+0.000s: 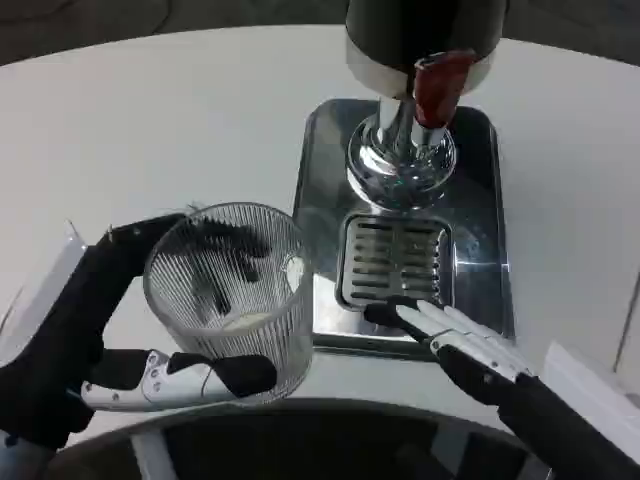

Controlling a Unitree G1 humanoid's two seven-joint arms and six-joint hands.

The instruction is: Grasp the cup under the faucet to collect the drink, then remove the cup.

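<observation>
cup (232,300): ribbed clear glass, probably slippery and fragile; grip mid-wall.
left hand (120,340): wrapped around it.
right hand (450,335): fingers spread, hovering near the drip tray (480,200).

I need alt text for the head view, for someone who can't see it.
The robot's left hand holds a ribbed clear glass cup left of a steel drip tray, not under the red-handled faucet. Its right hand holds its fingers above the tray's front edge.

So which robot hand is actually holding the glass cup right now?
The left robot hand: its fingers wrap the ribbed glass cup. The right robot hand holds nothing, fingertips hovering near the drip tray.
</observation>
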